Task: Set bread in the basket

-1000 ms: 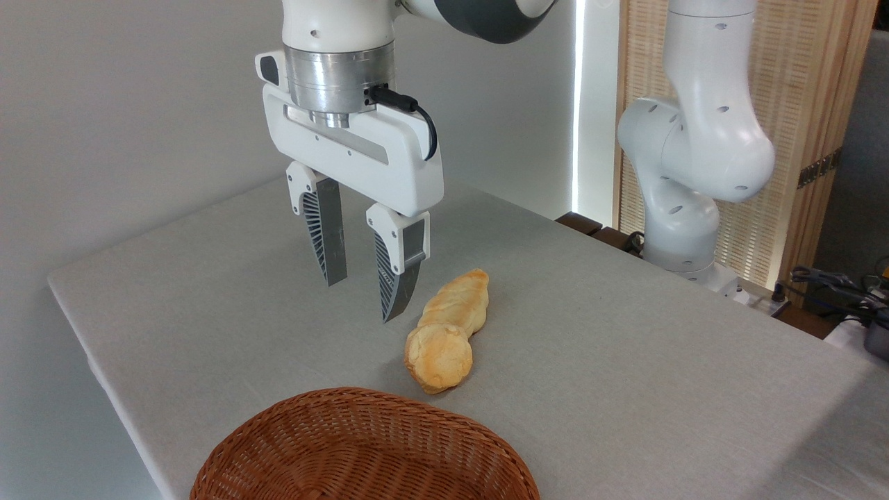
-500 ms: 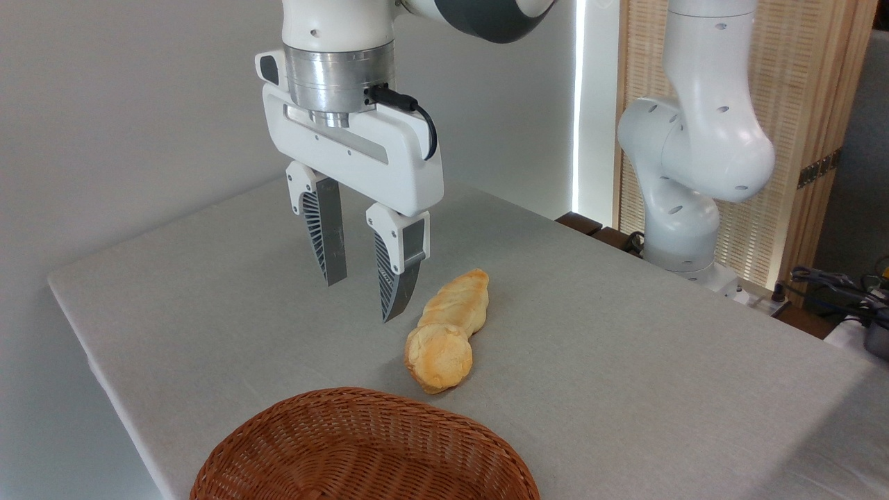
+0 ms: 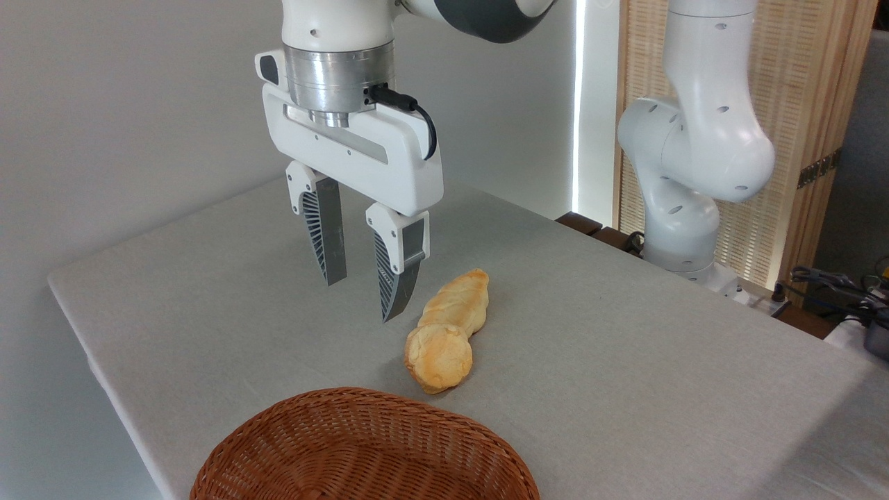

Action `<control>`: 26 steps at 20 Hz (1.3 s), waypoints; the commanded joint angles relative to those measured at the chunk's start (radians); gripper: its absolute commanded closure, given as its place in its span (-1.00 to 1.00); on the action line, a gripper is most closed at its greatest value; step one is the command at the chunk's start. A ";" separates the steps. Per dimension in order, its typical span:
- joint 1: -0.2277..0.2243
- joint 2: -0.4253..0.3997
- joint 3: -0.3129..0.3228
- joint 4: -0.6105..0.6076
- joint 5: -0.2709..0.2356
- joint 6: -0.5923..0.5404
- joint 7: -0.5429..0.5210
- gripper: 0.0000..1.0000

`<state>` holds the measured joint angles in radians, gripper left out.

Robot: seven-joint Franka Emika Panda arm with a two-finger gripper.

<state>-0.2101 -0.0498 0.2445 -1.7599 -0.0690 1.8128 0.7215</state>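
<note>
Hanging above a grey table [image 3: 208,305], the white gripper [image 3: 361,302] points straight down with its two dark ribbed fingers [image 3: 326,239] spread apart and nothing between them. Its fingertips are clear of the tabletop, with open air beneath them.

Taking the middle of the tabletop as the clock's centre, the gripper sits toward 10 o'clock. The bread [image 3: 439,357], a small round pale yellow bun with a golden-brown patch, lies flat on the cloth near the centre, just toward 6 o'clock, below and to the right of the fingertips and apart from them. A longer twisted loaf [image 3: 460,302] lies right behind the bun, touching it, and stretches away toward 1 o'clock.

The basket [image 3: 361,444], a wide oval of reddish-brown wicker, sits at 6 o'clock against the near edge of the picture, which cuts off its lower part. Its far rim is near the bun, with a narrow strip of bare cloth between them. What shows of its inside holds nothing.

Bare cloth spreads widely at 9 o'clock up to the table's left edge, and again from 2 to 4 o'clock on the right. The table's far corner meets a plain pale wall [image 3: 125,104]. Beyond the table's right-hand far edge, at 2 o'clock, stands the arm's white base [image 3: 687,208].
</note>
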 commanded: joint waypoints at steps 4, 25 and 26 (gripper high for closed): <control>0.001 0.005 0.002 0.016 -0.005 -0.084 0.015 -1.00; -0.049 0.051 -0.011 -0.219 -0.005 -0.050 0.070 -1.00; -0.054 0.057 -0.011 -0.219 -0.005 -0.035 0.072 -1.00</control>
<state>-0.2443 0.0122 0.2273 -1.9534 -0.0692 1.7434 0.7710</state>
